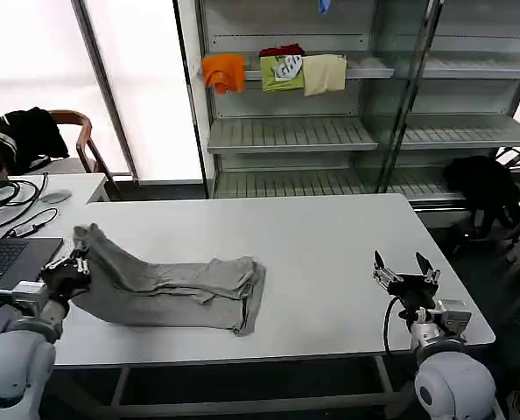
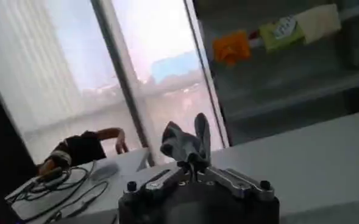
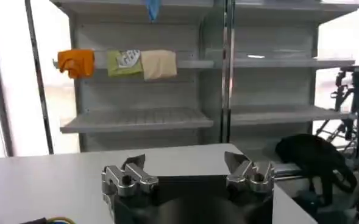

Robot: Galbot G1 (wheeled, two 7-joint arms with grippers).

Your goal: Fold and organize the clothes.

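Pinching one end of the grey shirt (image 1: 168,293), the left gripper (image 1: 74,262) is holding a tuft of cloth up off the table (image 1: 330,245), near the table's left edge; in the left wrist view that tuft (image 2: 185,141) is sticking up from between the closed fingers. The rest of the shirt is lying folded lengthwise across the table's front half, its far end doubled over near the table's middle. Lifting one end this way is likely meant to fold it over onto the rest of the shirt, so the folding itself looks well under way.

The right gripper (image 1: 405,273) is hovering over the table's front right corner with its fingers spread wide and nothing between them, well apart from the shirt, seemingly waiting.

Behind the table, folded orange, green and cream cloths are sitting on a shelf (image 1: 286,131). The green cloth (image 1: 283,72) is carrying a pale print, but its writing is too small to read. No label is showing on the shirt.
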